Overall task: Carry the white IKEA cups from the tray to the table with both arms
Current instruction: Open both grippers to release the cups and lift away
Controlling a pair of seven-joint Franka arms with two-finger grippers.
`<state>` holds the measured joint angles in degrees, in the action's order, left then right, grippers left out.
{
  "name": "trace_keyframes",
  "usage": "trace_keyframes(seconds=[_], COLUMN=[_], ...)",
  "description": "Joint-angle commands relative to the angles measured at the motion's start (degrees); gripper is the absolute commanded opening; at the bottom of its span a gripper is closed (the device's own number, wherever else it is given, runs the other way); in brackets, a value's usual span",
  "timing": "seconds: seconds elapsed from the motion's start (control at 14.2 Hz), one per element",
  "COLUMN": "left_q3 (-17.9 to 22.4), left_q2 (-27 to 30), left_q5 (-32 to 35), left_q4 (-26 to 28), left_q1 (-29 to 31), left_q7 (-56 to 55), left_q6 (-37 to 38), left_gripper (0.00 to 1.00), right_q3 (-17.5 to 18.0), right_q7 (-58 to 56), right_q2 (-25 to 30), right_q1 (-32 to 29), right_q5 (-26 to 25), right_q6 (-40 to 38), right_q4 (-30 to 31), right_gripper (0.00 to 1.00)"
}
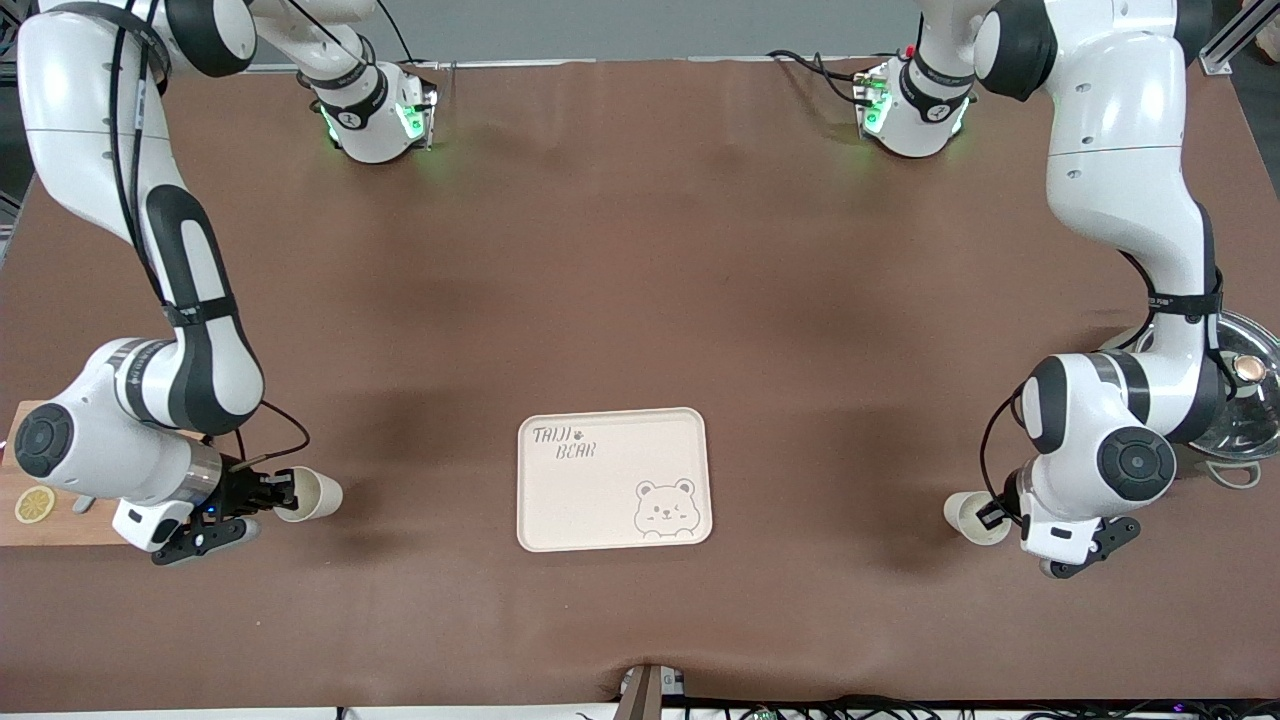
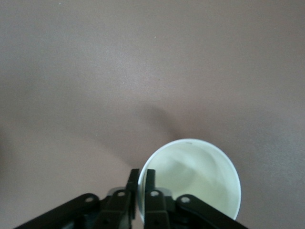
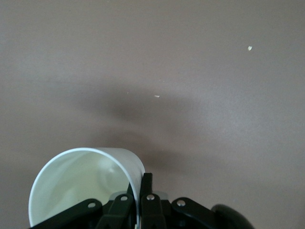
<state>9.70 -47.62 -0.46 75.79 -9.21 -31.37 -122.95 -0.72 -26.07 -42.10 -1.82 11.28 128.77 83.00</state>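
Observation:
My right gripper (image 1: 285, 492) is shut on the rim wall of one white cup (image 1: 312, 495), held tipped over the table at the right arm's end. In the right wrist view the fingers (image 3: 147, 183) pinch the cup's wall (image 3: 81, 183), one inside and one outside. My left gripper (image 1: 992, 513) is shut on the rim of the other white cup (image 1: 972, 518), over the table at the left arm's end. In the left wrist view its fingers (image 2: 133, 179) clamp the cup's wall (image 2: 190, 181) the same way. Both cups look empty.
A cream bear tray (image 1: 560, 520) lies on the brown table between the two grippers, with nothing in it. A wooden board with a lemon slice (image 1: 35, 505) sits under the right arm. A metal pot with a glass lid (image 1: 1245, 385) stands beside the left arm.

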Motion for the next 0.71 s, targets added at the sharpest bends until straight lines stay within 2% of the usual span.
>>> trace_keyframes(seconds=[0.0,0.07,0.14,0.21,0.49,0.64], left_q3=[-0.6,-0.6,-0.6,-0.7,-1.1,-2.2], left_q2=[0.1,0.3,0.5,0.9,5.3,8.7], left_q5=[0.6,0.6,0.6,0.6,0.6,0.5], left_q4=[-0.1,-0.2,-0.4,-0.6,-0.3,0.0], left_q1=[0.9,0.9,0.9,0.7,0.4,0.9], left_q7=[0.4,0.4,0.4,0.3,0.4,6.1], left_q6=[-0.4,-0.4,-0.4,-0.4,1.0,4.6], left_gripper=[0.62,0.76,0.97,1.0,1.0,1.0], right_q3=[0.8,0.7,0.7,0.8,0.9,0.9], right_q7=[-1.7,-2.1,-2.6,-2.7,-2.8,-2.7], right_q2=[0.2,-0.6,-1.2,-1.8,-2.7,-2.7], right_q1=[-0.3,-0.3,-0.3,-0.2,-0.2,-0.2], right_q5=[1.1,1.1,1.2,1.2,1.2,1.2], right_q6=[3.9,4.6,6.0,7.3,7.9,8.2], right_q4=[2.4,2.4,2.4,2.5,2.4,2.4], right_gripper=[0.0,0.0,0.0,0.0,0.0,0.0])
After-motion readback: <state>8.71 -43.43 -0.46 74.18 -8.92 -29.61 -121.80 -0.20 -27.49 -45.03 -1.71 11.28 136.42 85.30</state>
